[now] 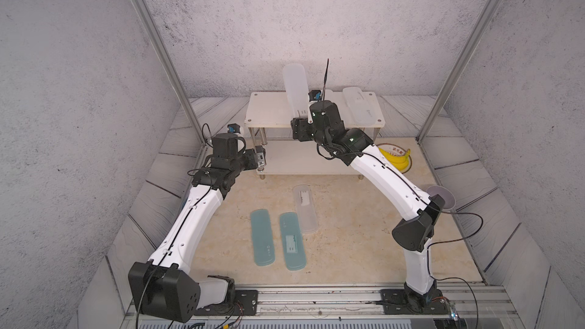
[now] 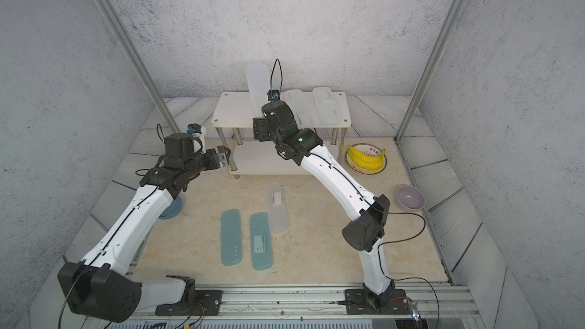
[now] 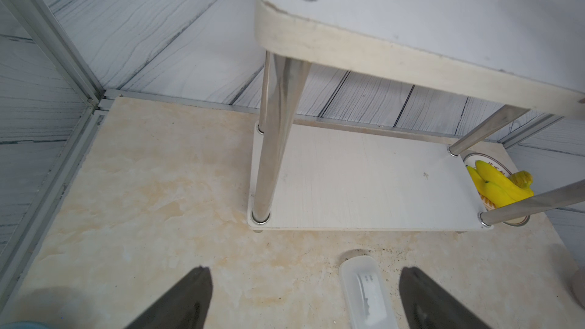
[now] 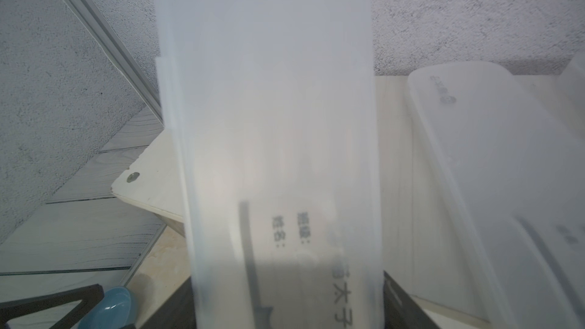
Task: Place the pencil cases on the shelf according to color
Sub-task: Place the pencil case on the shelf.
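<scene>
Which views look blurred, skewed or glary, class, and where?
Right wrist view: the white case fills it, out of focus, print smeared. Both top views: the frame post leans outward, likely wide-lens skew. Left wrist view: sharp, with bright streaks on the shelf leg.

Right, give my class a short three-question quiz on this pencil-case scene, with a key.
1. How many translucent teal-blue plastic pencil cases lie on the beige marbled table?
2. True or false: the lower white board of the two-tier metal-legged shelf holds a case.
3. The right gripper holds: A) a frosted white plastic pencil case; B) a teal-blue one; C) nothing.
Key: 1 two; 2 false; 3 A.
</scene>
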You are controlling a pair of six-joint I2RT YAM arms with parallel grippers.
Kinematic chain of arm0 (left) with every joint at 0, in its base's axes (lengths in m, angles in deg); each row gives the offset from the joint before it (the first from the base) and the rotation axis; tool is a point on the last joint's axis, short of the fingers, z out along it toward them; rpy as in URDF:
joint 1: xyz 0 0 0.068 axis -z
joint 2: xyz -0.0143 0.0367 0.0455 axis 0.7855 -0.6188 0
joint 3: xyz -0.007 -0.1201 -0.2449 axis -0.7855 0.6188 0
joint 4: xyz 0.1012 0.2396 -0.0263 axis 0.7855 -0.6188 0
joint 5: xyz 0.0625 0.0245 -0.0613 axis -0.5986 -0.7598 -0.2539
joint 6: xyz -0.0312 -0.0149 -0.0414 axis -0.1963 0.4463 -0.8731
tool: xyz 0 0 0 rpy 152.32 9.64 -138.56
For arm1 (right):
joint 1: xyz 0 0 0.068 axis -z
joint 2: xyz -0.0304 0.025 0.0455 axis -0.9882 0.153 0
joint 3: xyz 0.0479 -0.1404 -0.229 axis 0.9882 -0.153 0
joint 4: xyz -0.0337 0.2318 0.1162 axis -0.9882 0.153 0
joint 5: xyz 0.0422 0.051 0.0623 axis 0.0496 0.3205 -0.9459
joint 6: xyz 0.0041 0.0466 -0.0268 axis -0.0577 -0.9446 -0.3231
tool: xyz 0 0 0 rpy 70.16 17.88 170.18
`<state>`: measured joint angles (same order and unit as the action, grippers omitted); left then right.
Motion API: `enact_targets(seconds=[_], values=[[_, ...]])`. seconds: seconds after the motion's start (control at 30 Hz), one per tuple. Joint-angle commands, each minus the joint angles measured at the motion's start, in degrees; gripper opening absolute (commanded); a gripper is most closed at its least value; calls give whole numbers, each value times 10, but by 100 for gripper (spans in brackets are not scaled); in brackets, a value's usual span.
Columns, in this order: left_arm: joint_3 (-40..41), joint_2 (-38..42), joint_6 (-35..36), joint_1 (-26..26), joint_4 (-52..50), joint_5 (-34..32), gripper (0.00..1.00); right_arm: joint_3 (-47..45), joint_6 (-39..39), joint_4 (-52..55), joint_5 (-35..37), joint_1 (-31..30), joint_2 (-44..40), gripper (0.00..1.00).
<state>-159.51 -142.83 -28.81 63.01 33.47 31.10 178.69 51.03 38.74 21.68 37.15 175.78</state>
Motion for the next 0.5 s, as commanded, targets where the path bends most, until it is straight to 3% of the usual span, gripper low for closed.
enact_targets(seconds=[0.0,0.3,0.47], values=[[18,10,13,-6,32,4,99,29,15,-30,17,12,15,43],[33,11,13,-7,46,28,99,68,11,-8,85,13,50,43],[38,16,10,-7,50,38,99,66,9,-2,87,14,52,49]])
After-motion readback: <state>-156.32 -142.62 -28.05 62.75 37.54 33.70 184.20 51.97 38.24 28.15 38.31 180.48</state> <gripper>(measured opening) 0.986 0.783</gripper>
